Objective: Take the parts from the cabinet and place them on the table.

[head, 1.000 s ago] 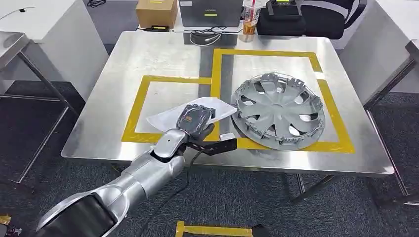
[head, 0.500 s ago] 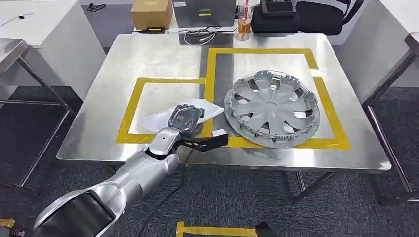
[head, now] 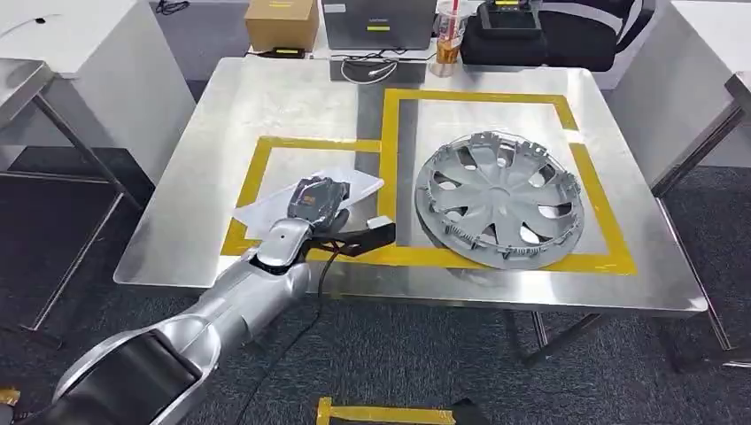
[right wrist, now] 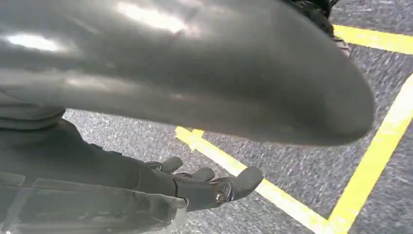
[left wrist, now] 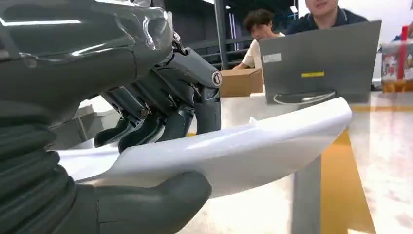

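From my console, the task looked well along. One part, a round silver-grey plastic wheel cover [head: 499,199] with spokes, already lay flat on the brushed steel table [head: 292,97], inside the larger square of yellow tape [head: 478,93]. The second part, a flat white plastic panel [head: 305,197] with a curved edge, sat over the smaller taped square [head: 259,173] to the left of the wheel cover, well apart from it. I judged that part to be at its spot but not yet let go; whether it rested fully on the steel or was held a little above it, I could not tell. No cabinet was visible, so I could not say whether more parts waited there.

My left hand [head: 317,202] was closed on the white panel [left wrist: 234,146]. In the left wrist view the dark fingers [left wrist: 160,122] curled down over the panel's upper face while the thick grey thumb [left wrist: 160,195] pressed from beneath, so the panel was pinched between them. What I saw as left to do was to loosen that grip and draw the arm away without dragging the panel off its square.

My right hand [right wrist: 204,183] hung over dark carpet crossed by yellow floor lines [right wrist: 370,156]. Its fingers were loosely extended and it held nothing.
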Robot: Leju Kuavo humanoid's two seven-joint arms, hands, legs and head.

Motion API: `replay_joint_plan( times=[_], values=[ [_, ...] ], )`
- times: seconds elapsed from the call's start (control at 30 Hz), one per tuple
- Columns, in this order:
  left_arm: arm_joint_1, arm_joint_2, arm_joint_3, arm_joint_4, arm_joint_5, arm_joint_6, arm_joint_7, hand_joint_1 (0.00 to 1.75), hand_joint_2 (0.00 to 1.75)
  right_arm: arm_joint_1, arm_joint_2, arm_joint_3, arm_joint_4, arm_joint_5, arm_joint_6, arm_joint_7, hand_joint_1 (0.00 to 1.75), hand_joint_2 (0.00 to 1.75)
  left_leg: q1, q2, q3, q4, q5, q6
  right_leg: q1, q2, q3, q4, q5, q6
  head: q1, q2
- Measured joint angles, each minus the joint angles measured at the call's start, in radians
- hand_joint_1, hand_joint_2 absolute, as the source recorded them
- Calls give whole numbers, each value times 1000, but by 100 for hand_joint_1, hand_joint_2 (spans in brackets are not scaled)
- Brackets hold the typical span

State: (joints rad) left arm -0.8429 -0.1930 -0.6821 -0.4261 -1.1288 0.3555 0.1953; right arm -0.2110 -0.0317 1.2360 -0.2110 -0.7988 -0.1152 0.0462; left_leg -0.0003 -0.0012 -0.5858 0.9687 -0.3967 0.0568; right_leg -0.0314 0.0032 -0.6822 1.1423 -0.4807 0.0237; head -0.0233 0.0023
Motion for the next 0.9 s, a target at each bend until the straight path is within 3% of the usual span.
replay_joint_plan(
  times=[0.07,0.1,0.13,0.2,0.23,0.27,0.3,0.37,0.4,0.43,0.47,0.5,0.57,0.6,0.63,0.67,0.73,0.77,0.8,0.9],
  values=[
    [2,-2,6,6,5,0,-10,175,175,3,-1,-3,0,2,0,0,0,0,-4,0,-1,1,-1,1,0,0,-79,158,-49,0,-1,0],
    [3,-2,10,9,6,0,-12,175,175,4,-1,-5,0,5,0,0,0,0,-6,-1,-1,1,-1,0,0,0,-96,183,-49,5,0,0],
    [3,-3,12,12,7,0,-14,175,175,5,-2,-8,0,7,0,-1,0,0,-6,-1,-1,2,-1,0,-1,-1,-87,156,-32,13,-2,0],
    [-2,-6,16,15,6,0,-17,175,175,5,-5,-14,0,8,0,-2,0,0,-5,-3,-2,10,-6,-5,-2,-3,-3,-16,37,30,0,0],
    [-7,-8,16,16,6,-1,-18,175,175,4,-7,-14,0,9,0,-4,0,0,-6,-5,-4,19,-11,-11,-3,-5,42,-103,64,33,0,0],
    [-13,-11,16,17,6,-1,-18,175,175,3,-8,-15,0,11,0,-5,0,0,-17,-6,-15,35,-21,-19,1,-7,65,-140,69,22,1,0],
    [-16,-11,17,19,6,0,-18,0,175,3,-7,-15,0,13,0,-5,0,0,-17,-5,-18,38,-24,-21,-1,-5,59,-136,73,10,-3,0],
    [-19,-11,24,21,6,1,-18,0,175,5,-5,-17,0,18,0,-8,0,0,-14,-4,-18,38,-25,-23,4,-3,57,-134,73,0,-3,0],
    [-21,-11,27,23,5,2,-18,0,175,5,-5,-19,0,19,0,-8,0,0,-12,-2,-19,41,-28,-26,-3,-2,58,-136,75,-6,-3,0],
    [-22,-11,30,24,2,4,-18,0,175,5,-5,-22,0,20,0,-9,0,0,-10,-2,-22,52,-37,-32,-6,-1,59,-137,77,-9,-3,0],
    [-26,-10,33,25,2,7,-18,0,175,5,-6,-24,0,21,0,-10,0,0,-8,-1,-39,91,-68,-41,-6,-1,59,-137,76,-14,-9,0],
    [-29,-10,35,27,3,4,-18,0,0,5,-6,-25,0,24,0,-10,0,0,-3,-1,-69,159,-107,-48,-6,-1,59,-137,77,-17,-9,0],
    [-27,-10,40,35,4,-8,-19,0,0,8,-5,-29,0,27,0,-10,0,0,3,-1,-147,323,-174,-57,-6,-1,58,-137,76,-17,-9,0],
    [-26,-9,40,39,6,-10,-20,0,0,10,-6,-30,0,28,1,-10,0,0,5,-1,-168,362,-179,-58,-6,-1,58,-136,76,-17,-9,0],
    [-26,-8,41,42,8,-10,-21,0,0,12,-6,-31,0,29,1,-10,0,0,7,-1,-164,350,-161,-57,-6,0,58,-136,76,-17,-10,0],
    [-28,-6,42,44,8,-10,-22,0,0,14,-6,-32,0,29,1,-11,0,0,7,-1,-138,291,-123,-54,-6,1,59,-136,76,-17,-10,0],
    [-31,-6,43,45,8,-10,-26,0,0,15,-6,-38,0,31,1,-12,0,0,6,-1,-46,106,-38,-42,-5,2,61,-137,76,-16,-10,0],
    [-34,-6,45,45,9,-9,-29,0,0,15,-5,-39,0,32,1,-15,0,0,3,-1,-16,44,-33,-34,-4,2,61,-137,77,-15,-9,0],
    [-35,-6,47,47,11,-6,-33,0,0,15,-5,-39,0,34,3,-18,0,0,-2,-1,-16,44,-33,-34,3,3,59,-138,78,-10,-8,0],
    [-34,-4,53,49,17,-3,-42,0,0,20,-6,-40,0,36,8,-21,0,0,-8,-1,-19,41,-30,-24,-2,2,61,-146,84,10,-10,0]
  ],
)
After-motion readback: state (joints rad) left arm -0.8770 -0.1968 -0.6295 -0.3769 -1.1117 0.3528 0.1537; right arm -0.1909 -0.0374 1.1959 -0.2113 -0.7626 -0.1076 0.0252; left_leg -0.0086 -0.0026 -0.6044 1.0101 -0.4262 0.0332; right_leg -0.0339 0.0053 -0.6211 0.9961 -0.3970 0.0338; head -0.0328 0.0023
